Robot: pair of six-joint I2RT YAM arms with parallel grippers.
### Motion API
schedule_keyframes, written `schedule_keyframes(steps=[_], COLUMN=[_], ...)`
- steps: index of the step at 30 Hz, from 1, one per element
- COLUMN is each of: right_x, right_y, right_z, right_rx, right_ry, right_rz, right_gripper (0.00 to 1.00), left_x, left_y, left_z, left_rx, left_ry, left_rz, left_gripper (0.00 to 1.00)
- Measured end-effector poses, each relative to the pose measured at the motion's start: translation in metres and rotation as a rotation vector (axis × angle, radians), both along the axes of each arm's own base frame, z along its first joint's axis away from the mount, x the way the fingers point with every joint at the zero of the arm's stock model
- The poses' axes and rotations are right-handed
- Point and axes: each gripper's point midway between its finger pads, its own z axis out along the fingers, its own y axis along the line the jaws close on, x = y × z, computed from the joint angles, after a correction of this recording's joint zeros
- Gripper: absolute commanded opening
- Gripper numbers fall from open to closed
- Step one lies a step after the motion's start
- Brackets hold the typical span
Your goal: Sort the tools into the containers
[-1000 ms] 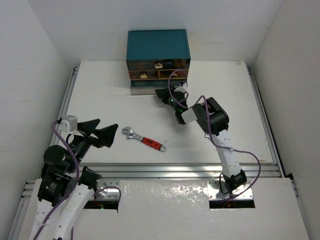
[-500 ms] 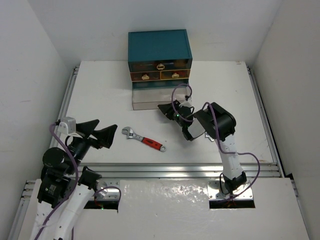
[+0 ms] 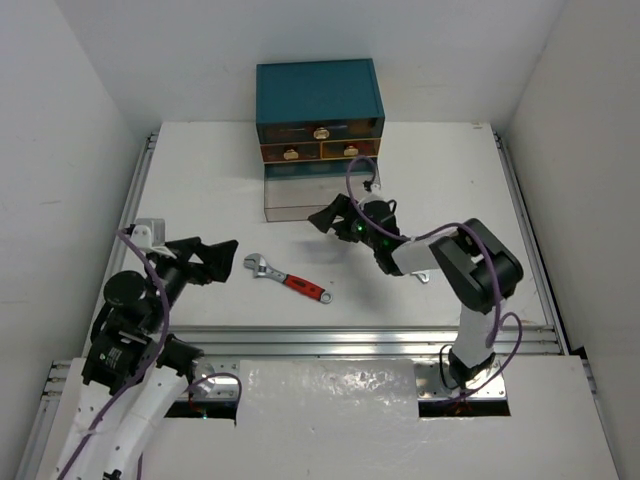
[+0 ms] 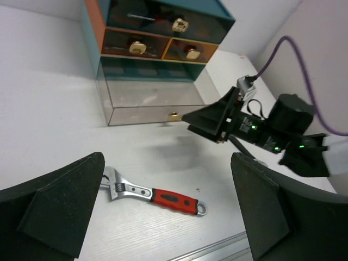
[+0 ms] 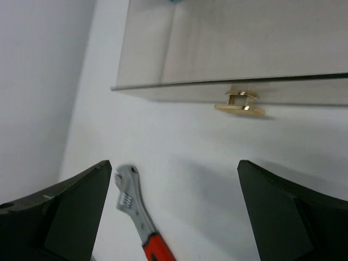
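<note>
Nearest, the left tool (image 3: 232,254) hangs high over the table (image 3: 200,180), its fingers wide apart with nothing between them; the red-handled adjustable wrench (image 3: 287,280) lies flat just to its right, head toward that tool, long axis slanting rightward and nearer, down to the handle's ring; nothing stands between them, so the left arm looks better placed to take it; beyond the wrench the right tool (image 3: 322,219), fingers also spread and empty, hovers just before the pulled-out bottom drawer (image 3: 300,212); farthest, the teal chest (image 3: 318,95) shows its upper drawers (image 3: 321,131) shut.
</note>
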Motion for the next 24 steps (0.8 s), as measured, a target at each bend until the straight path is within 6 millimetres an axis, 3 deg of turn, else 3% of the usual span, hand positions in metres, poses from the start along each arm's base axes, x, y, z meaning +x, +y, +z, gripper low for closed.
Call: schedule_keyframes(steps=[4, 7, 10, 13, 14, 18, 19, 20, 21, 22, 24], right_x=[-0.023, -0.054, -0.073, -0.081, -0.083, -0.094, -0.096, -0.092, -0.090, -0.089, -0.093], right_y=[0.026, 0.072, 0.112, 0.143, 0.146, 0.142, 0.143, 0.144, 0.145, 0.145, 0.146], right_z=[-0.002, 0.007, 0.008, -0.010, -0.016, -0.073, -0.082, -0.079, -0.079, -0.080, -0.082], right_rx=[-0.292, -0.498, -0.664, -0.819, -0.845, -1.051, -1.055, -1.079, -1.093, -1.104, -1.100], right_ry=[-0.043, -0.141, -0.228, -0.295, -0.298, -0.239, -0.219, -0.236, -0.240, -0.241, -0.226], right_rz=[0.171, 0.412, 0.610, 0.773, 0.797, 0.968, 0.995, 1.005, 1.017, 1.031, 1.072], right_gripper=[0.99, 0.99, 0.98, 0.94, 0.91, 0.86, 0.85, 0.81, 0.76, 0.58, 0.46], left_x=[0.002, -0.001, -0.005, -0.014, -0.017, -0.019, -0.018, -0.018, -0.017, -0.017, -0.016], left_y=[0.015, 0.040, 0.061, 0.075, 0.077, 0.078, 0.077, 0.077, 0.076, 0.075, 0.074], left_z=[-0.003, 0.000, 0.006, 0.013, 0.016, 0.018, 0.017, 0.017, 0.017, 0.016, 0.016], left_rx=[-0.010, -0.044, -0.085, -0.119, -0.129, -0.136, -0.135, -0.134, -0.132, -0.130, -0.128], left_ry=[0.016, 0.017, -0.001, -0.040, -0.054, -0.065, -0.063, -0.062, -0.059, -0.056, -0.052], left_rz=[0.091, 0.232, 0.352, 0.415, 0.423, 0.426, 0.422, 0.419, 0.417, 0.413, 0.407], left_gripper=[1.00, 1.00, 1.00, 1.00, 1.00, 1.00, 1.00, 1.00, 1.00, 1.00, 1.00])
